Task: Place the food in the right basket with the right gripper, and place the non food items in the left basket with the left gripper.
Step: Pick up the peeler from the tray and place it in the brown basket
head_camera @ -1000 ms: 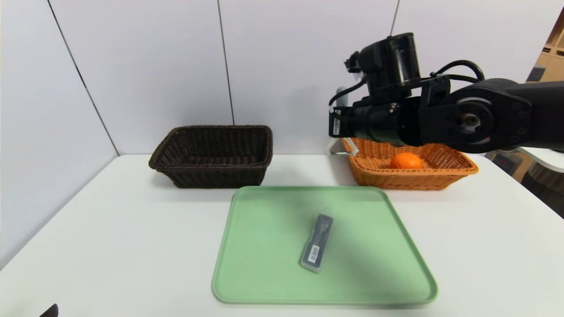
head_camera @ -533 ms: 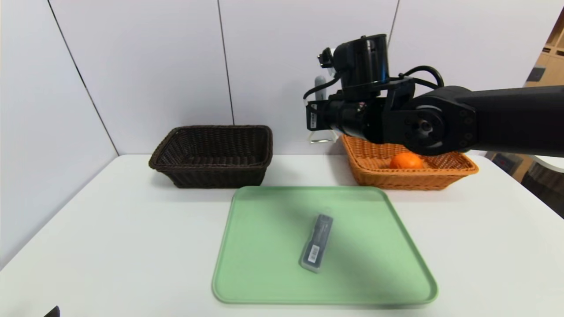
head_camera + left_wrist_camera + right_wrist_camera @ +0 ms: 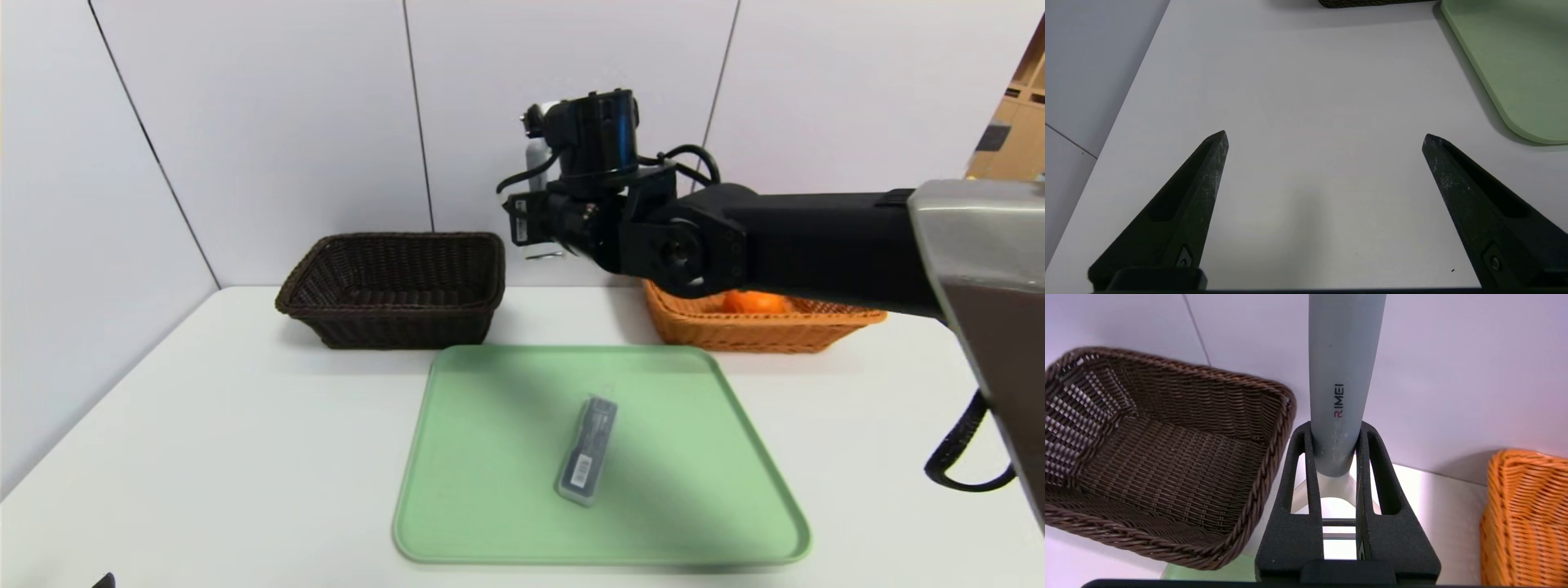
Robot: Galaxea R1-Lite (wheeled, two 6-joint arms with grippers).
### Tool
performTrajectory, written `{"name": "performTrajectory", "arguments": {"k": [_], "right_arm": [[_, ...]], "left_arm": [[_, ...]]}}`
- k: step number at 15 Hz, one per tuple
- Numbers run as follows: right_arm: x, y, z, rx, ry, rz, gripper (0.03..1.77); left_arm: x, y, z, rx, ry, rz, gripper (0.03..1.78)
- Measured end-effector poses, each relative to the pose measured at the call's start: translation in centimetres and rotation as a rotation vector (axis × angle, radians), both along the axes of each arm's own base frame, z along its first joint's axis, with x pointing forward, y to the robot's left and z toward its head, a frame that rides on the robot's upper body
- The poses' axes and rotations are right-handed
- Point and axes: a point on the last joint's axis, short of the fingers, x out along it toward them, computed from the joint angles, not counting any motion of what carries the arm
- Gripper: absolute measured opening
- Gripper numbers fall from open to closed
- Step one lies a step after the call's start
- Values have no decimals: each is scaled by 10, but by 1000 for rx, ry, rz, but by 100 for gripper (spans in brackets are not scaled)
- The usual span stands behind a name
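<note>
Grey and smooth, the peeler (image 3: 1345,375) tapers down from its handle to a pale forked head, clamped between the fingers of my right gripper (image 3: 1336,435), which I hold in the air between the two baskets, near the back wall. A second ago that gripper was over the orange wicker basket (image 3: 763,327); now it has swung left toward the dark brown woven basket (image 3: 396,286). An orange (image 3: 755,302) sits in the orange basket. On the matte green tray (image 3: 490,457) lies a slim dark packet (image 3: 589,447), unmoved. My left gripper (image 3: 1325,139) hangs spread wide over the white table (image 3: 1306,81).
</note>
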Motion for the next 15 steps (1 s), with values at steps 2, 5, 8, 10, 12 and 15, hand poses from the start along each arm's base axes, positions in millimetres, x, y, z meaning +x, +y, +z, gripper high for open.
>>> {"name": "performTrajectory", "arguments": {"k": [2,5,8,10,12,15], "right_arm": [[3,12,-11,-15,-17,21,25],[13,26,-26,-56,-91,63,25],[20,38,-34,-98,-212,147,25],[20,43,-40,-100,-236,176,25],[20,49,-41,-93,-289,183,25],[18,58,-44,-96,-382,187,25]], "left_arm": [[0,0,-3,0,7,-1,169],[0,0,-7,0,22,0,169],[0,0,-11,0,35,2,169],[0,0,-14,0,41,3,169],[-1,0,-17,-1,46,3,169],[-2,0,-21,-1,45,1,169]]}}
